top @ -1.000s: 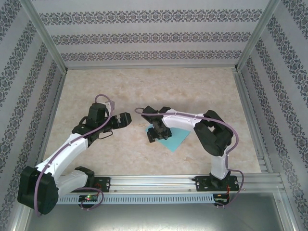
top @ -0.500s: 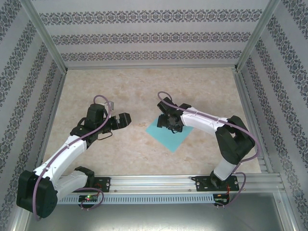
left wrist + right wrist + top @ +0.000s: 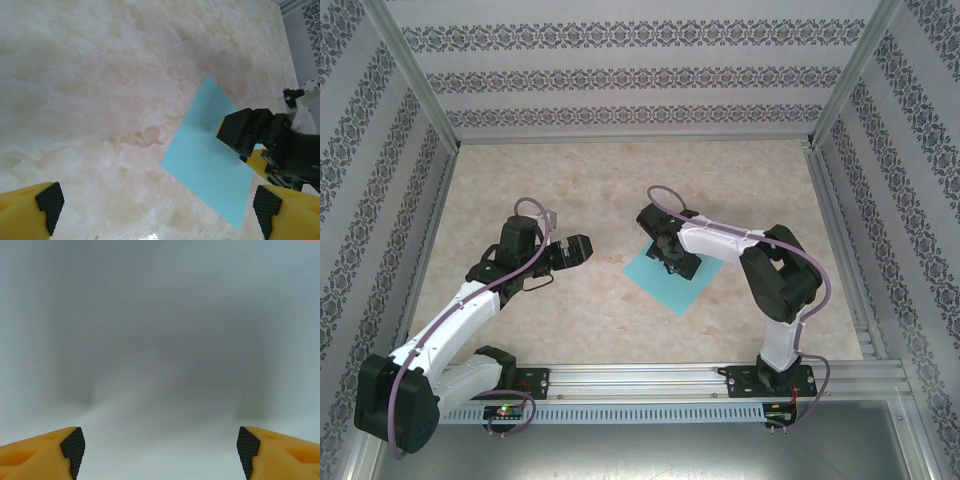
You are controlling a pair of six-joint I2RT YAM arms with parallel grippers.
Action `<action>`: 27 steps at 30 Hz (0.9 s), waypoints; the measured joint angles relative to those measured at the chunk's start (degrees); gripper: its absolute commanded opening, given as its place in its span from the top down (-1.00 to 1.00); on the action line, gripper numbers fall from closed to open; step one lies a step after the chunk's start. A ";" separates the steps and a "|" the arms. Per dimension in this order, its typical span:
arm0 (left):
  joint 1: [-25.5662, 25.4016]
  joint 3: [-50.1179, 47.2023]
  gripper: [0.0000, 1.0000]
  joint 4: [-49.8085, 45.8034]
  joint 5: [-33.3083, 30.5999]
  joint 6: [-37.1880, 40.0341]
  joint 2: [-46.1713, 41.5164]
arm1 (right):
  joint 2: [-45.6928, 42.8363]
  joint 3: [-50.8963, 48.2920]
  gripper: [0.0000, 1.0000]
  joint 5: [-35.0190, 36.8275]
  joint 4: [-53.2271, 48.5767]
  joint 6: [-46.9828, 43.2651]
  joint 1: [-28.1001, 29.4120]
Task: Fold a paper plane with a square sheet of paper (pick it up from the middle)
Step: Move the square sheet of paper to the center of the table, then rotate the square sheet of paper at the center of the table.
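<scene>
The square sheet of paper (image 3: 670, 282) lies flat on the marble table, turned like a diamond, light cyan and unfolded. In the left wrist view the sheet (image 3: 210, 160) sits to the right with the right gripper's black body on its far side. My right gripper (image 3: 670, 256) points straight down over the sheet's upper middle, open, and the blurred pale paper (image 3: 160, 340) spans the space between its fingertips (image 3: 74, 447). My left gripper (image 3: 578, 249) hovers open to the left of the sheet, apart from it. No folded plane is present.
The marble table (image 3: 600, 190) is boxed in by patterned walls and aluminium posts. A metal rail (image 3: 640, 378) carrying both arm bases runs along the near edge. The right arm's elbow (image 3: 780, 285) rises just right of the sheet.
The right gripper swung from the sheet's left edge up past its far corner, then settled down over its upper middle. The sheet now lies more exposed. The left arm barely moved.
</scene>
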 measured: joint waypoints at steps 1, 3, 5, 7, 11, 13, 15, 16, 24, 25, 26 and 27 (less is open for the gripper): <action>0.00 0.00 -1.00 -0.04 0.00 0.00 0.00 | 0.94 0.50 -0.61 -0.07 -0.07 0.39 0.00; 0.00 0.00 -1.00 -0.20 -0.02 0.00 0.00 | 2.43 1.16 -0.61 -0.22 -0.09 0.70 0.00; 0.00 0.00 -1.00 -0.42 -0.07 0.00 0.00 | 3.61 2.51 -0.60 -0.20 -1.42 0.66 0.00; 0.00 0.00 -1.00 -0.46 -0.07 0.00 0.00 | 4.61 3.91 -0.59 -0.22 -1.92 0.09 0.00; 0.00 0.00 -1.00 -1.18 -0.26 0.02 0.00 | 6.67 6.73 -0.57 -0.26 -2.60 -3.58 0.28; 0.00 0.00 -1.00 -1.42 -0.31 0.02 0.00 | 7.65 8.15 -0.56 -0.39 -2.62 -6.93 0.48; 0.00 0.00 -1.00 -1.84 -0.50 0.04 0.00 | 8.70 9.66 -0.56 -0.90 -2.40 -11.37 0.76; 0.00 0.00 -1.00 -2.08 -0.70 0.04 0.00 | 9.22 10.47 -0.56 -1.33 -2.25 -14.05 1.01; 0.00 0.02 -1.00 -5.20 -3.58 0.46 -1.99 | 10.43 12.50 -0.50 -4.96 -0.13 -37.59 2.75; 0.00 0.02 -1.00 -5.46 -3.82 0.46 -2.29 | 10.43 12.50 -0.50 -5.44 0.04 -40.26 2.73; 0.00 0.04 -1.00 -5.75 -4.20 0.46 -2.56 | 10.43 12.52 -0.49 -5.77 0.26 -42.95 2.73; 0.00 0.04 -1.00 -6.03 -4.48 0.46 -2.71 | 10.43 12.52 -0.49 -6.10 0.48 -45.46 2.73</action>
